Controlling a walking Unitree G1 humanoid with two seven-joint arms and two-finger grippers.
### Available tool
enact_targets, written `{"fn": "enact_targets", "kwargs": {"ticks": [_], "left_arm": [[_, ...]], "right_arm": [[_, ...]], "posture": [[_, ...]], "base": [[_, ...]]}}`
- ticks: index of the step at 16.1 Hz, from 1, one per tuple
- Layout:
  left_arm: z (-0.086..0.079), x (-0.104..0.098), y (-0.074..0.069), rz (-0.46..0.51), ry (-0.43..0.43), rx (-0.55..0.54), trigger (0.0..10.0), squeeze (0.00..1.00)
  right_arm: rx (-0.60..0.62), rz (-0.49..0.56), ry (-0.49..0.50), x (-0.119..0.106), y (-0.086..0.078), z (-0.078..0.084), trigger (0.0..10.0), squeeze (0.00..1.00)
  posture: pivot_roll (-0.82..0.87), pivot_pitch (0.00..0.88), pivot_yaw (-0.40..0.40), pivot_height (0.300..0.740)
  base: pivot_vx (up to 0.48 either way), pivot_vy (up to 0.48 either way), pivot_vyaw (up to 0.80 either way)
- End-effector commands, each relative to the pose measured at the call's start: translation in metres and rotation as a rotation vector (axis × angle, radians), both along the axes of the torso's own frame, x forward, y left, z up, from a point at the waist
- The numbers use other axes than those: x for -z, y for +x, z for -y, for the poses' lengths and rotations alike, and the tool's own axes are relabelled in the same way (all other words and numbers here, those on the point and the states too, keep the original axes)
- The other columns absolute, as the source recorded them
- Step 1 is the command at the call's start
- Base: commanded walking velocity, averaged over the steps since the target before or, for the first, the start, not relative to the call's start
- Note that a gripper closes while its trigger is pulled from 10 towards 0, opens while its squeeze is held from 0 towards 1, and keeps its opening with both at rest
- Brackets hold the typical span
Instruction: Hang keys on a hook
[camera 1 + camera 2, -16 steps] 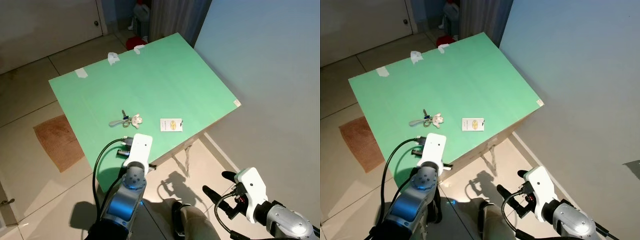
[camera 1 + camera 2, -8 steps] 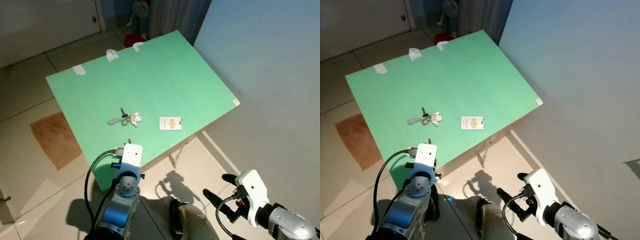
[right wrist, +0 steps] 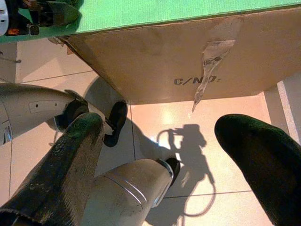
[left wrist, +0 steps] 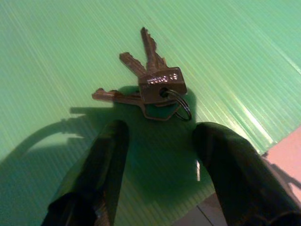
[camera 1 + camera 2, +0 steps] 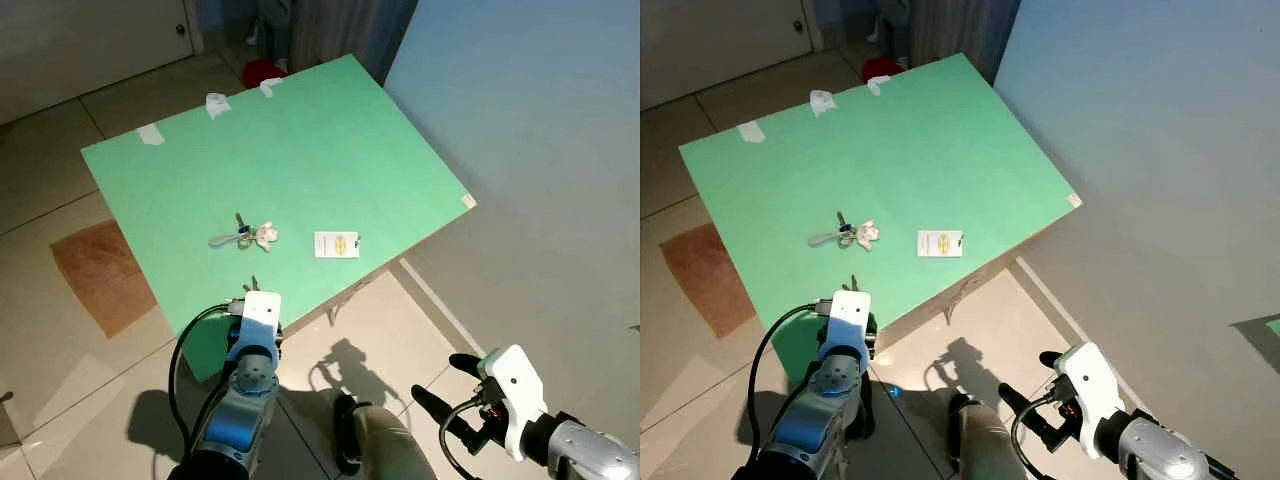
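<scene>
Keys (image 5: 243, 237) lying flat on the green table (image 5: 330, 150), on a ring with a small pale charm, just beside a white card (image 5: 337, 245). Left gripper (image 4: 160, 141) poised low at the table's near edge, fingers about half open and grasping nothing, keys just beyond the tips. Right gripper (image 5: 447, 392) held well above the tiled floor (image 5: 60, 210), fingers parted and empty.
</scene>
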State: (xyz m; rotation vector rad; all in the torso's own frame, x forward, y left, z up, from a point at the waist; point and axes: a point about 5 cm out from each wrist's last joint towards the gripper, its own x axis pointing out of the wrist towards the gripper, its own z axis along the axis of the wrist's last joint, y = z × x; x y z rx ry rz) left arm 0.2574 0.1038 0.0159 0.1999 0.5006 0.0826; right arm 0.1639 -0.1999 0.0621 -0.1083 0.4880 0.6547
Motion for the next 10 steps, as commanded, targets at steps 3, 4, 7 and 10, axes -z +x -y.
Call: {"fn": "enact_targets", "kwargs": {"ticks": [3, 4, 7, 10], "left_arm": [[0.039, 0.001, -0.007, -0.017, -0.083, 0.030, 10.0, 0.00], [0.042, -0.004, -0.004, 0.003, -0.078, 0.035, 10.0, 0.00], [0.045, -0.007, -0.001, 0.019, -0.083, 0.037, 10.0, 0.00], [0.048, -0.008, 0.000, 0.025, -0.089, 0.040, 10.0, 0.00]], "right_arm": [[0.017, -0.024, -0.015, -0.001, -0.006, 0.007, 10.0, 0.00], [0.017, -0.026, -0.016, -0.001, -0.007, 0.007, 10.0, 0.00], [0.018, -0.031, -0.017, 0.000, -0.009, 0.007, 10.0, 0.00], [0.019, -0.034, -0.017, 0.000, -0.010, 0.007, 10.0, 0.00]], "posture": [[-0.40, 0.363, -0.155, 0.736], [-0.40, 0.363, -0.156, 0.736], [-0.40, 0.363, -0.152, 0.736], [-0.40, 0.364, -0.151, 0.736]], "base": [[0.000, 0.000, 0.00], [0.000, 0.000, 0.00], [0.000, 0.000, 0.00], [0.000, 0.000, 0.00]]}}
